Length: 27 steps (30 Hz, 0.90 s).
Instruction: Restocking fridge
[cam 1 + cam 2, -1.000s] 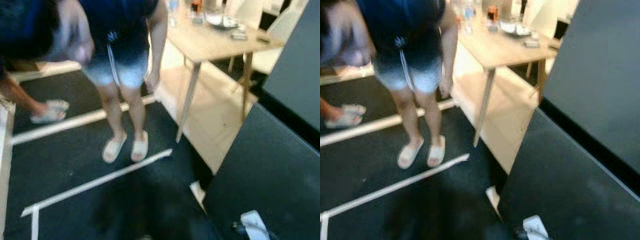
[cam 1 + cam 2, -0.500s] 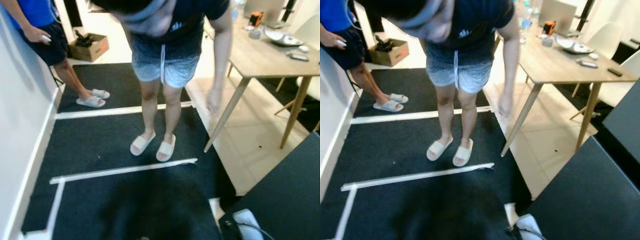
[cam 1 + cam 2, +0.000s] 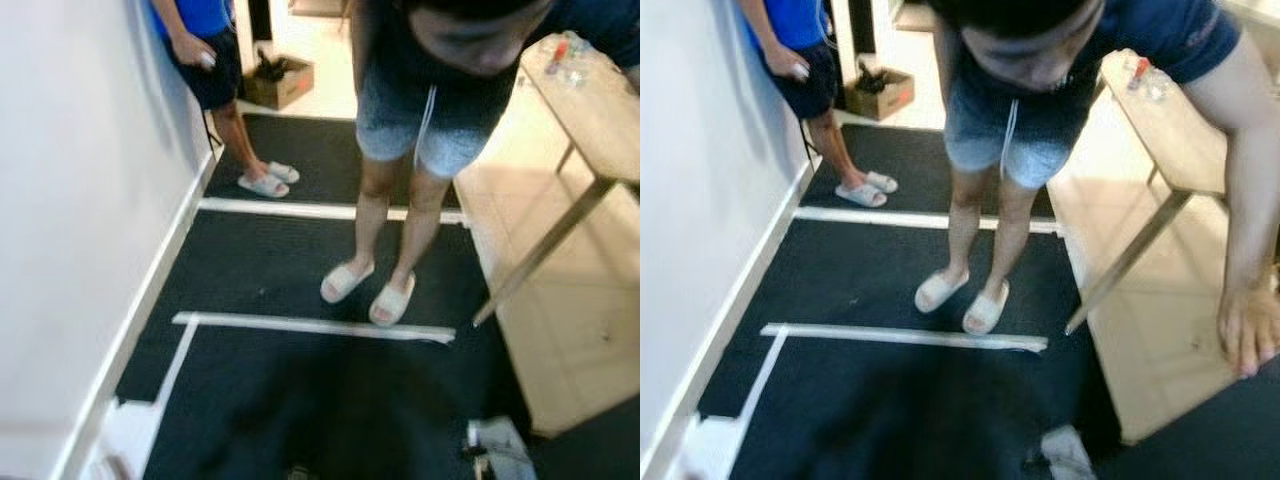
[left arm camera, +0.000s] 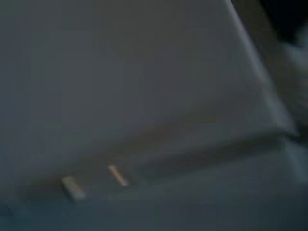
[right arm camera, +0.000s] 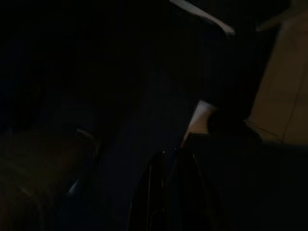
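I am looking down at a black mat (image 3: 300,270) with white tape lines (image 3: 310,326) on it. I see no fridge here, so I cannot tell where the fridge is.

A person in pale slippers (image 3: 346,281) stands on the mat right in front of me and bends over toward me. That person's hand (image 3: 1247,330) hangs low on my right. Another person in a blue top (image 3: 205,40) stands farther back by the white wall (image 3: 70,220). A brown box (image 3: 278,80) sits on the floor behind them.

My right gripper (image 5: 168,192) hangs in the dark, and its black fingers look pressed together with nothing between them. The left wrist view is gray and blurry, so I cannot tell if my left gripper is open or closed.

I think my job now is to find the fridge. I should go slowly and look around first. The wall is close on my left. A wooden tabletop (image 3: 1160,130) with thin legs is close on my right. The person fills the middle. The most room is the mat right at my feet.
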Available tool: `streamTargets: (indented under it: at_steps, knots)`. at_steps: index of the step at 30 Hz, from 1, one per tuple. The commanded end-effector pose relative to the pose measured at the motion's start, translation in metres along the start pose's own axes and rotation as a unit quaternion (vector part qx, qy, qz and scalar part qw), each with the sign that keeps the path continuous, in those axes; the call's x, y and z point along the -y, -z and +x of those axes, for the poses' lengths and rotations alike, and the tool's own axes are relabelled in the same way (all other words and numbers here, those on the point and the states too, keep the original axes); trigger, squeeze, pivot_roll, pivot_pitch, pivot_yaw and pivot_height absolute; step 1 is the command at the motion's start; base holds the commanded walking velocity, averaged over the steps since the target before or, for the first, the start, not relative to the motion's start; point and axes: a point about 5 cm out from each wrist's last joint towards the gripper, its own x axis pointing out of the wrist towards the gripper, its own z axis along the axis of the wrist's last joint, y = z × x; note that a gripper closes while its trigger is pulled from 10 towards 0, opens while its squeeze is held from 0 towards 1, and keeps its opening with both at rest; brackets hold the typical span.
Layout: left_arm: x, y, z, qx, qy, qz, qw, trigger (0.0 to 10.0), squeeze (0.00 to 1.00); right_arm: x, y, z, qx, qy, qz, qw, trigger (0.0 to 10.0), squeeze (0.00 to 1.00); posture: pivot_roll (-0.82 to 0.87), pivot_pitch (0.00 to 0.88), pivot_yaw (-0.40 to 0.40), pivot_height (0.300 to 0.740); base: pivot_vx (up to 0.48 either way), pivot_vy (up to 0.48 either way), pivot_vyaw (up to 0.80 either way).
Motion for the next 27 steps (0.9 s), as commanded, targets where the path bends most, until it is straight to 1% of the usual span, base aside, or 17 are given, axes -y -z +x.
streamTargets:
  at_steps: [1, 5, 6, 10, 11, 12, 13, 14, 16, 18, 19, 21, 23, 24, 25, 26, 27]
  knots:
    - [0.006, 0.007, -0.002, -0.014, 0.010, 0.005, 1.000, 10.0, 0.00, 0.001, -0.002, 0.000, 0.007, 0.002, -0.001, 1.000, 10.0, 0.07, -0.02, 0.027, -0.067, 0.740, 0.000, 0.000, 0.80]
    - [0.006, 0.006, -0.002, -0.013, 0.010, 0.003, 1.000, 10.0, 0.00, 0.003, -0.003, 0.000, 0.009, 0.007, 0.001, 1.000, 10.0, 0.05, -0.02, 0.026, -0.068, 0.740, 0.000, 0.000, 0.80]
    - [0.007, 0.006, -0.002, -0.013, 0.010, -0.003, 1.000, 10.0, 0.00, 0.005, -0.005, 0.000, 0.013, 0.015, 0.007, 1.000, 10.0, 0.03, -0.02, 0.025, -0.066, 0.740, 0.000, 0.000, 0.00]
    - [0.008, 0.006, -0.002, -0.014, 0.010, -0.018, 1.000, 10.0, 0.00, 0.008, -0.009, 0.001, 0.021, 0.027, 0.019, 0.999, 10.0, 0.01, -0.02, 0.022, -0.067, 0.740, 0.000, 0.000, 0.00]
    - [0.008, 0.005, -0.001, -0.016, 0.012, -0.038, 0.999, 10.0, 0.00, 0.010, -0.014, 0.002, 0.032, 0.033, 0.028, 0.999, 10.0, 0.00, -0.02, 0.023, -0.067, 0.740, 0.000, 0.000, 0.00]
    - [0.008, 0.005, -0.001, -0.016, 0.012, -0.038, 0.999, 10.0, 0.00, 0.010, -0.014, 0.002, 0.032, 0.033, 0.028, 0.999, 10.0, 0.00, -0.02, 0.023, -0.067, 0.740, 0.000, 0.000, 0.00]
    - [0.009, 0.003, 0.000, -0.017, 0.018, -0.084, 0.996, 10.0, 0.00, 0.016, -0.025, 0.003, 0.058, 0.051, 0.044, 0.996, 10.0, 0.00, -0.02, 0.024, -0.069, 0.740, 0.000, 0.000, 0.00]
    - [0.009, 0.002, 0.000, -0.017, 0.022, -0.102, 0.994, 10.0, 0.00, 0.019, -0.029, 0.003, 0.067, 0.063, 0.052, 0.994, 10.0, 0.00, -0.03, 0.025, -0.070, 0.740, 0.000, 0.000, 0.00]
    - [0.009, 0.001, 0.001, -0.016, 0.025, -0.110, 0.993, 10.0, 0.00, 0.022, -0.031, 0.003, 0.072, 0.071, 0.057, 0.993, 10.0, 0.00, -0.03, 0.026, -0.071, 0.740, 0.000, 0.000, 0.00]
    - [0.010, -0.006, 0.002, -0.002, 0.032, -0.109, 0.994, 10.0, 0.00, 0.028, -0.034, 0.002, 0.080, 0.089, 0.073, 0.990, 10.0, 0.00, -0.05, 0.029, -0.070, 0.740, 0.000, 0.000, 0.00]
    - [0.010, -0.006, 0.002, -0.002, 0.032, -0.109, 0.994, 10.0, 0.00, 0.028, -0.034, 0.002, 0.080, 0.089, 0.073, 0.990, 10.0, 0.00, -0.05, 0.029, -0.070, 0.740, 0.000, 0.000, 0.00]
    - [0.014, -0.019, 0.005, 0.022, 0.045, -0.095, 0.994, 10.0, 0.00, 0.036, -0.032, 0.000, 0.077, 0.118, 0.094, 0.986, 10.0, 0.00, -0.05, 0.029, -0.069, 0.740, 0.000, 0.000, 0.00]
    - [0.021, -0.036, 0.008, 0.054, 0.058, -0.075, 0.994, 10.0, 0.00, 0.045, -0.022, -0.003, 0.058, 0.148, 0.125, 0.979, 10.0, 0.00, -0.07, 0.033, -0.061, 0.740, 0.000, 0.000, 0.00]
    - [0.021, -0.036, 0.008, 0.054, 0.058, -0.075, 0.994, 10.0, 0.00, 0.045, -0.022, -0.003, 0.058, 0.148, 0.125, 0.979, 10.0, 0.00, -0.07, 0.033, -0.061, 0.740, 0.000, 0.000, 0.00]
    - [0.024, -0.044, 0.009, 0.067, 0.062, -0.069, 0.993, 10.0, 0.00, 0.047, -0.017, -0.004, 0.049, 0.158, 0.136, 0.977, 10.0, 0.00, -0.08, 0.034, -0.059, 0.740, 0.000, 0.000, 0.00]
    - [0.024, -0.044, 0.009, 0.067, 0.062, -0.069, 0.993, 10.0, 0.00, 0.047, -0.017, -0.004, 0.049, 0.158, 0.136, 0.977, 10.0, 0.00, -0.08, 0.034, -0.059, 0.740, 0.000, 0.000, 0.00]
    - [0.029, -0.058, 0.011, 0.090, 0.076, -0.064, 0.991, 10.0, 0.00, 0.050, -0.006, -0.008, 0.035, 0.173, 0.154, 0.972, 10.0, 0.00, -0.09, 0.038, -0.059, 0.740, 0.000, 0.000, 0.00]
